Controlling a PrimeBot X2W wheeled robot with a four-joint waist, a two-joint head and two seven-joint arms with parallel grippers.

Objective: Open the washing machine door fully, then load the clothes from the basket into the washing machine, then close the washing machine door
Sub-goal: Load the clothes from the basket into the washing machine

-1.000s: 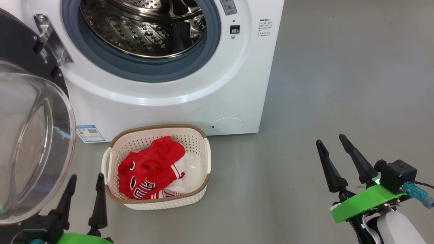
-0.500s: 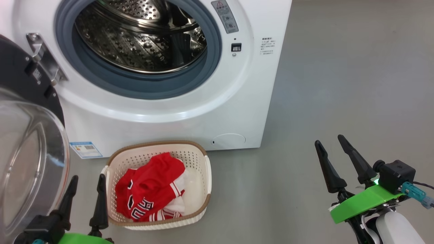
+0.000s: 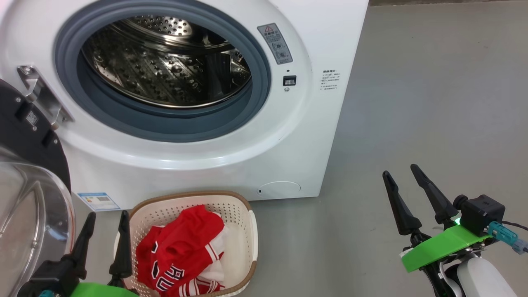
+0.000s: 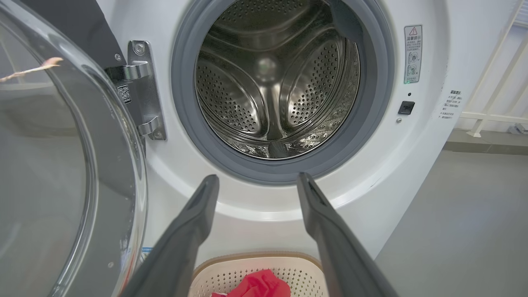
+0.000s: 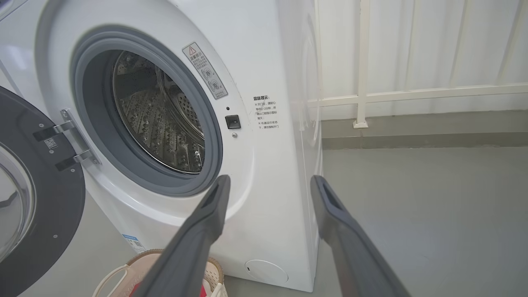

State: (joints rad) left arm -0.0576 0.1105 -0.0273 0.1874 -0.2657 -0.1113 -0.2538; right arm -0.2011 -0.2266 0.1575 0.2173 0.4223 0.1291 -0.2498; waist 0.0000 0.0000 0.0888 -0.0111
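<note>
The white washing machine (image 3: 288, 144) stands with its steel drum (image 3: 165, 70) exposed. Its black door (image 3: 24, 136) with the clear glass bowl (image 3: 29, 231) is swung out wide on the left. On the floor in front sits the cream basket (image 3: 243, 214) holding the red jersey clothes (image 3: 181, 247) and some white cloth. My left gripper (image 3: 106, 215) is open, low at the left between door and basket, holding nothing. My right gripper (image 3: 401, 170) is open over bare floor to the machine's right. In the left wrist view the open gripper (image 4: 255, 178) faces the drum (image 4: 272, 78) above the basket (image 4: 231, 272).
Grey floor (image 3: 433, 103) stretches to the right of the machine. A white railing and pale wall (image 5: 412, 95) stand behind it in the right wrist view. A blue sticker (image 3: 98, 201) marks the machine's lower left corner.
I have driven closer, so machine and basket sit lower in the picture and more of the drum shows. Both grippers have moved along with me and stay open.
</note>
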